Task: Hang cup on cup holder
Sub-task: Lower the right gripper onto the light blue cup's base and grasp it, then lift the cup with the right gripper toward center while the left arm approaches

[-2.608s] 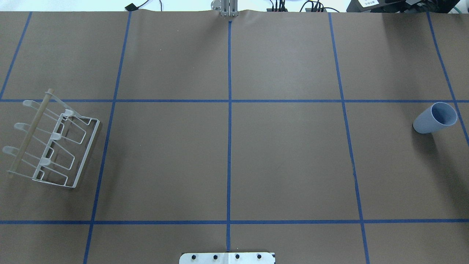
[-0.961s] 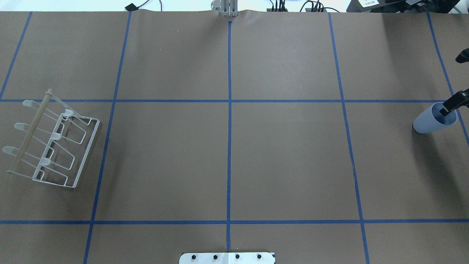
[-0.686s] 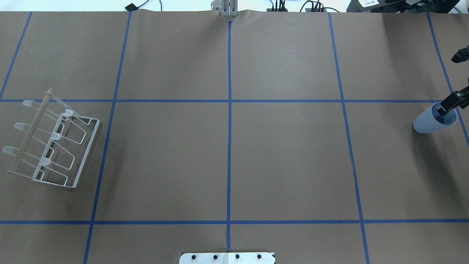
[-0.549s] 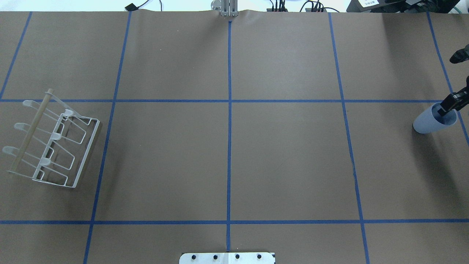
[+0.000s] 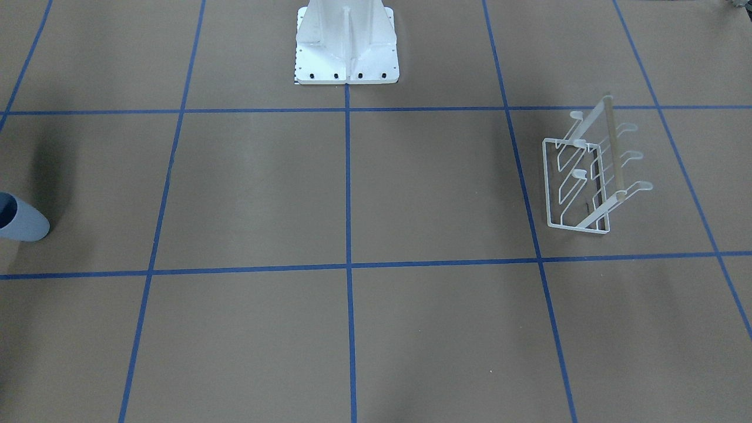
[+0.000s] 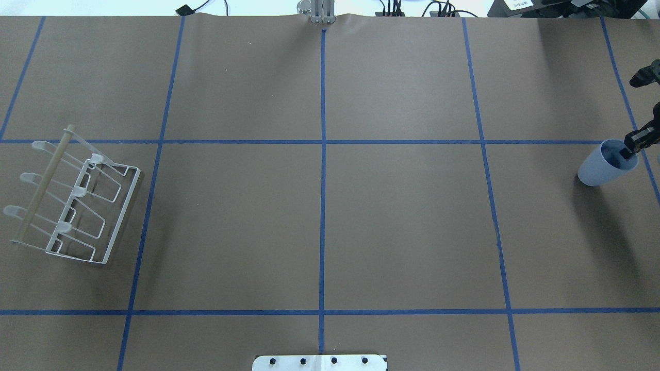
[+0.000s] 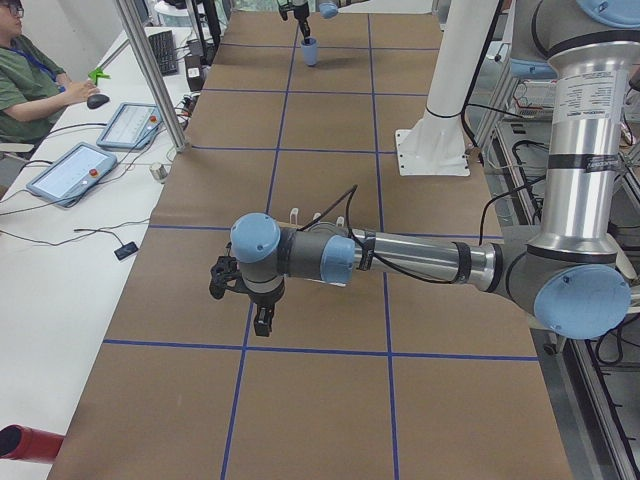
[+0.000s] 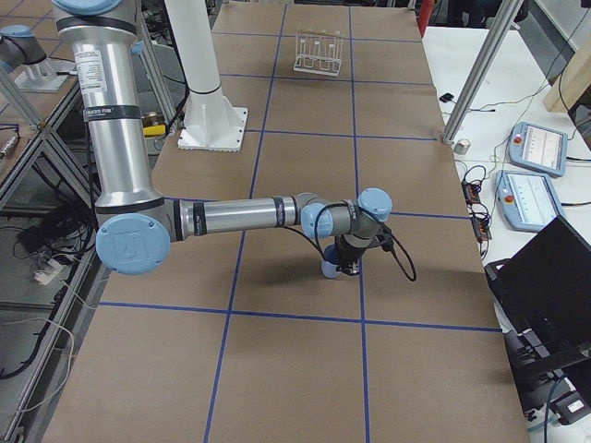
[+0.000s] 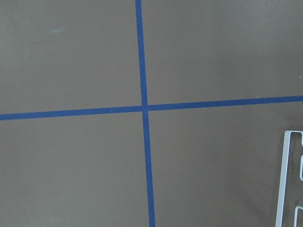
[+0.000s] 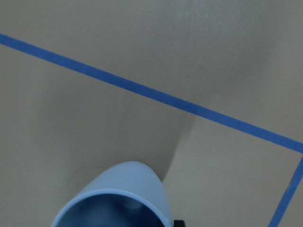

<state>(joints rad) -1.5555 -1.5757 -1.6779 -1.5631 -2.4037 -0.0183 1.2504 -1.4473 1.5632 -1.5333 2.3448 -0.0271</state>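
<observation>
The pale blue cup (image 6: 600,167) stands mouth up at the table's far right; it also shows in the front view (image 5: 22,222) and the right wrist view (image 10: 118,196). My right gripper (image 6: 639,109) is closed on the cup's rim, with one finger (image 6: 635,141) inside the mouth and the other outside it. The white wire cup holder (image 6: 77,203) stands at the far left, also in the front view (image 5: 587,176). My left gripper (image 7: 245,295) hovers near the holder; I cannot tell whether it is open or shut. Its wrist view shows the holder's base frame (image 9: 285,179).
The white robot pedestal (image 5: 346,44) stands at the table's near-robot edge. Blue tape lines grid the brown table. An operator (image 7: 30,80) and tablets (image 7: 70,170) are beyond one long side, and a laptop (image 8: 545,286) is off the end near the cup.
My right gripper came in from the right edge and put one finger into the cup's mouth. The cup has since shifted slightly left. The holder has not moved.
</observation>
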